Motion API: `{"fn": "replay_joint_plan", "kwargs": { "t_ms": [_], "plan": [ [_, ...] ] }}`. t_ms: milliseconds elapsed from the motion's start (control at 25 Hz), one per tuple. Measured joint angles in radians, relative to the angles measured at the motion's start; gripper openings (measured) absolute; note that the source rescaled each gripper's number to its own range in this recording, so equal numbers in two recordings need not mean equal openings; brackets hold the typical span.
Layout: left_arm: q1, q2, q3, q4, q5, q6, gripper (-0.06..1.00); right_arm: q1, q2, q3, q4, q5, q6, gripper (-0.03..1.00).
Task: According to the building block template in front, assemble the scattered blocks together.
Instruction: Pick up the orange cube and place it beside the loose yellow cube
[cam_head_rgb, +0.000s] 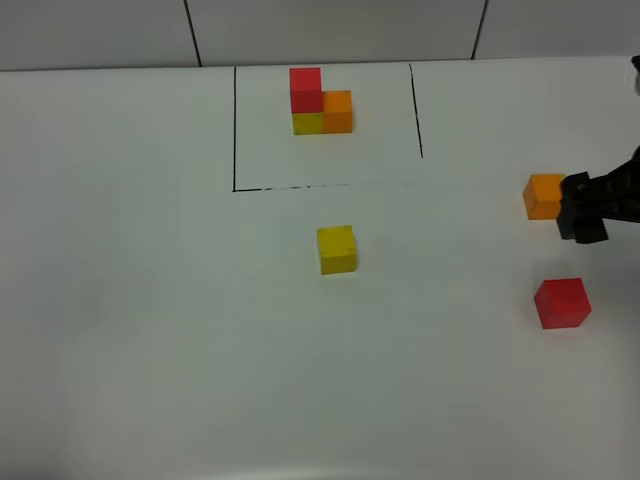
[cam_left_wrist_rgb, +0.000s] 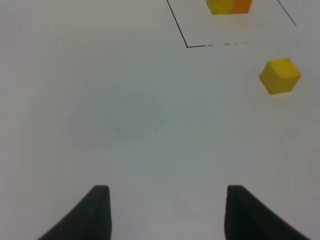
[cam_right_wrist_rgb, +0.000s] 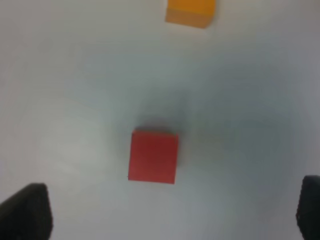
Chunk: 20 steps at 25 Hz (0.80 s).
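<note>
Right jaws spread wide and empty. The right gripper (cam_right_wrist_rgb: 167, 212) hangs above the red cube (cam_right_wrist_rgb: 153, 157), which sits centred just ahead of the gap, with the orange cube (cam_right_wrist_rgb: 190, 12) farther ahead. The left gripper (cam_left_wrist_rgb: 167, 215) is partly open and empty, the yellow cube (cam_left_wrist_rgb: 280, 75) well ahead. Risk: coming down short, a finger clips the red cube and shoves it. The cube has no long axis; its faces are near square to the jaws.

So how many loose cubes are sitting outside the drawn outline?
3: yellow cube mid-table, just below the outline; orange cube far right; red cube below the orange one, near the right edge. None appears hidden.
</note>
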Motion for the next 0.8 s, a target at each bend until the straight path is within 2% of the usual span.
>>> {"fn": "replay_joint_plan", "kwargs": {
  "t_ms": [400,560,800],
  "plan": [
    [0.000,0.000,0.000,0.000,0.000,0.000,0.12,0.000,0.110,-0.029,-0.017,-0.074,-0.002,1.00],
    [0.000,0.000,0.000,0.000,0.000,0.000,0.12,0.000,0.239,-0.135,-0.017,-0.076,0.008,1.00],
    [0.001,0.000,0.000,0.000,0.000,0.000,0.12,0.000,0.473,-0.349,-0.017,-0.069,0.087,1.00]
  ]
}}
